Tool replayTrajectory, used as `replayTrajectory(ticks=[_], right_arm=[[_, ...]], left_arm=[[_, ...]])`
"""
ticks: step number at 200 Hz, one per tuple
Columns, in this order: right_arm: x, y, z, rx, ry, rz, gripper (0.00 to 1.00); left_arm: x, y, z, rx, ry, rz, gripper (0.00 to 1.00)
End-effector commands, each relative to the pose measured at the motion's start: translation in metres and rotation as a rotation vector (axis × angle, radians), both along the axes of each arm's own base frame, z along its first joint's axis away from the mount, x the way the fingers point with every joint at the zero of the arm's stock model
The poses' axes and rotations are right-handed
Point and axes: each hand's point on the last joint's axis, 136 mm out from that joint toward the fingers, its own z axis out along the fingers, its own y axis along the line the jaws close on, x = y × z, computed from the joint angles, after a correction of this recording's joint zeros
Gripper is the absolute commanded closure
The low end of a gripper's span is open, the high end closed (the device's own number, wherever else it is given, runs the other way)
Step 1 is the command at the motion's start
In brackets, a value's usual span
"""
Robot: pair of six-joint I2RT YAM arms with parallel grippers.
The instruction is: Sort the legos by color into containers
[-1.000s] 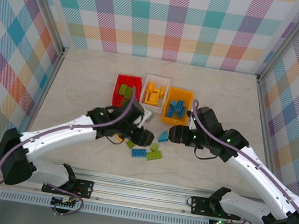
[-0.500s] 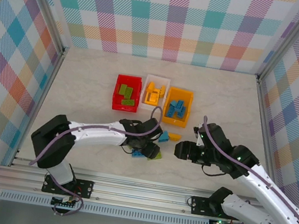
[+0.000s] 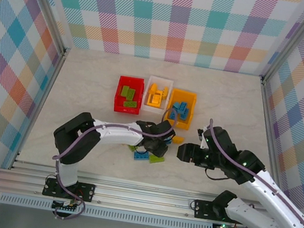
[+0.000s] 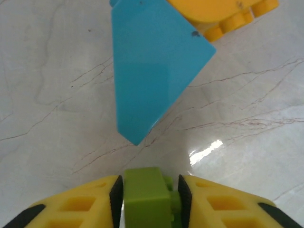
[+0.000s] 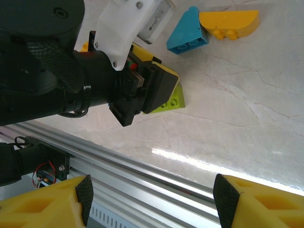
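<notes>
— Where is the action on this table [image 3: 88,81]?

— Centre front. The left gripper [image 3: 158,145], its arm stretched low across the marbled top, pinches a lime green brick [image 4: 145,202]. The yellow fingers [image 4: 85,204] press against both sides of the brick.

— What lies ahead of that brick?

— A blue sloped brick [image 4: 152,66] lies flat on the tabletop, just beyond the held piece and apart from it. A yellow rounded brick [image 4: 223,12] sits right against the blue one's far corner.

— And the other arm?

— The right gripper [image 3: 182,152] hangs near the left one and points toward it. Its two fingers [image 5: 61,199] are spread wide apart.

— The bins?

— Three stand in a row beyond both grippers. The red bin [image 3: 117,94] on the left holds green bricks [image 3: 127,93]. The white bin [image 3: 160,79] in the middle holds orange-yellow pieces [image 3: 155,94], and the orange-yellow bin [image 3: 193,106] on the right holds blue bricks [image 3: 180,108].

— Anything loose?

— A flat blue brick [image 3: 141,155] and a loose green brick [image 3: 157,159] lie side by side on the near side of the left gripper. From the right wrist, a green piece pokes out from under that gripper, but I cannot tell whether it is the pinched one.
</notes>
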Motion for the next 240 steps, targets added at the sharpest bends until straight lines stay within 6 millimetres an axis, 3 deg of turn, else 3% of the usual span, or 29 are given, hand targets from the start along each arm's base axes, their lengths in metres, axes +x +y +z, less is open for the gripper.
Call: replayTrajectory(ticks=[1, 21, 43, 83, 119, 141, 177, 214, 240], right_arm=[[-0.002, 0.002, 0.001, 0.019, 0.005, 0.003, 0.3], [-0.001, 0.003, 0.001, 0.019, 0.003, 0.007, 0.31], [0.001, 0.009, 0.006, 0.036, -0.016, 0.031, 0.31], [0.015, 0.031, 0.028, 0.031, -0.108, 0.116, 0.33], [0.031, 0.076, 0.045, 0.035, -0.194, 0.213, 0.33], [0.042, 0.109, 0.056, 0.037, -0.289, 0.274, 0.32], [0.065, 0.15, 0.082, 0.067, -0.478, 0.295, 0.33], [0.076, 0.164, 0.079, 0.046, -0.488, 0.295, 0.33], [0.074, 0.167, 0.068, 0.043, -0.463, 0.309, 0.33]], left_arm=[[0.006, -0.008, 0.005, -0.001, -0.035, -0.013, 0.69], [0.009, -0.004, 0.014, 0.0, -0.059, -0.001, 0.72], [0.02, 0.012, 0.044, -0.013, -0.118, 0.052, 0.73], [0.062, 0.081, 0.104, -0.107, -0.162, 0.236, 0.75], [0.129, 0.147, 0.132, -0.227, -0.146, 0.428, 0.74], [0.178, 0.166, 0.127, -0.29, -0.096, 0.495, 0.74], [0.236, 0.167, 0.105, -0.315, -0.04, 0.535, 0.74], [0.267, 0.166, 0.082, -0.334, -0.006, 0.574, 0.72], [0.274, 0.159, 0.076, -0.367, 0.018, 0.573, 0.59]])
